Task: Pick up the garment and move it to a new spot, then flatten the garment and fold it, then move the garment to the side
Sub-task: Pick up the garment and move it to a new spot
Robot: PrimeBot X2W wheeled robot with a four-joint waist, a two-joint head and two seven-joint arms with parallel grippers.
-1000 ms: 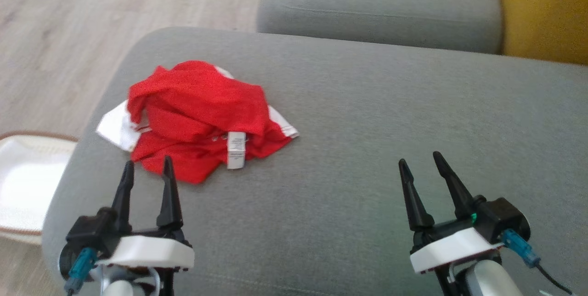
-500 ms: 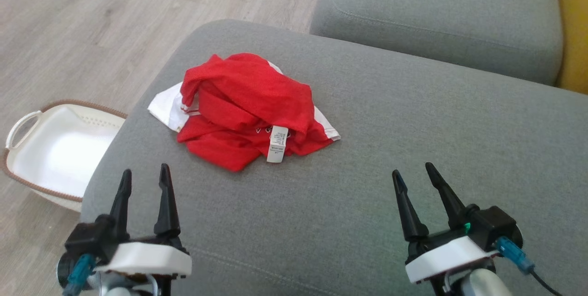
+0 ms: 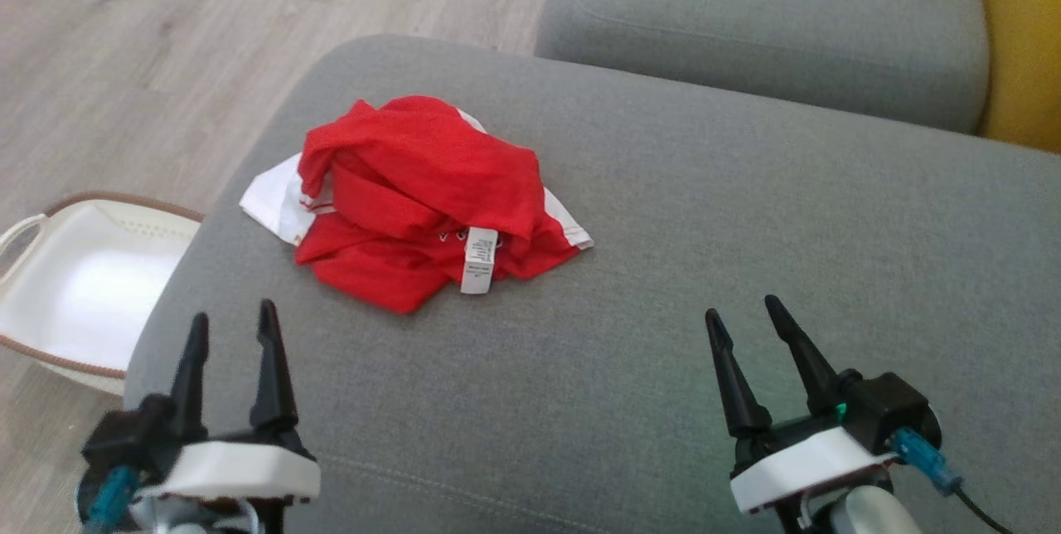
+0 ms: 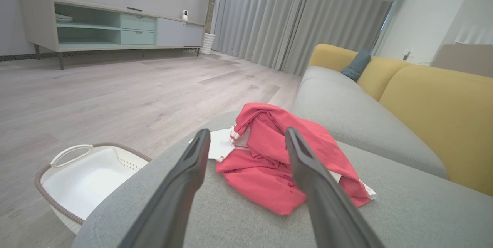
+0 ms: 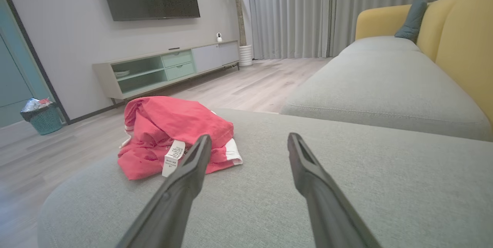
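1. Lying crumpled near the left edge of the grey fabric sofa seat (image 3: 704,227): a red-and-white mesh garment (image 3: 414,186).
2. Left gripper (image 3: 233,314) over the seat's near-left corner, fingers apart, empty.
3. Right gripper (image 3: 743,309) over the seat's near-right part, fingers apart, empty.

**What you cannot make out**

The print on the label (image 3: 478,260) of the garment (image 3: 414,186) is too small to read. The garment is crumpled, so its folds hide its shape, and in the left wrist view a finger (image 4: 306,171) crosses in front of its right part. On the left, the basket (image 3: 83,277) is cut by the head view's edge and its right side is hidden behind the grey cushion (image 3: 663,285). Your left gripper (image 3: 232,310) is blurred, its base cut off at the bottom.
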